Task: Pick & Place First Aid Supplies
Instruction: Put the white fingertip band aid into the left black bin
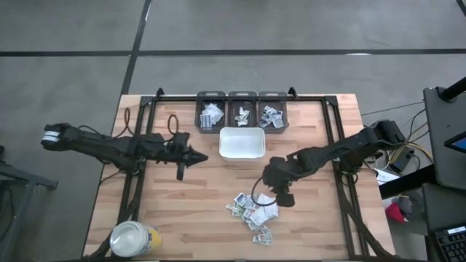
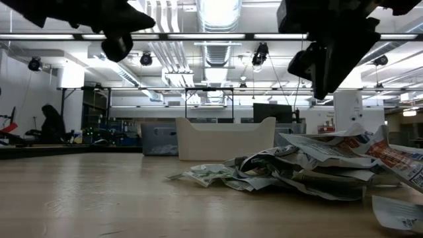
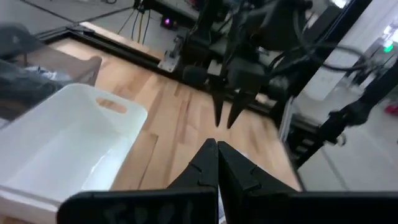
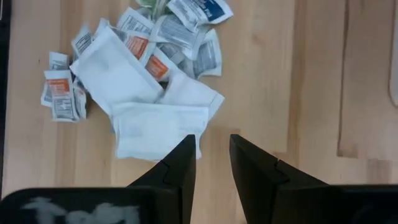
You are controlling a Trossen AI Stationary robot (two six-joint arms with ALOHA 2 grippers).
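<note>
While the right pincer point(image 4: 208, 155) hovered empty, fingers parted, over the packets point(image 1: 254, 212) heaped on the surface point(image 1: 196, 218), it needed lowering squarely onto one; left pincer point(image 1: 196, 156) waited clenched

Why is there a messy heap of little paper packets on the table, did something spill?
It looks like a loose, crumpled pile of packets on the bare wood in front of the white tray, under the right hand. Nothing else seems damaged or tipped.

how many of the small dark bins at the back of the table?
3, side by side along the far edge, behind the white rectangular plastic tray: left dark bin, middle dark bin, right dark bin. Each holds a few packets. None appear hidden.
</note>
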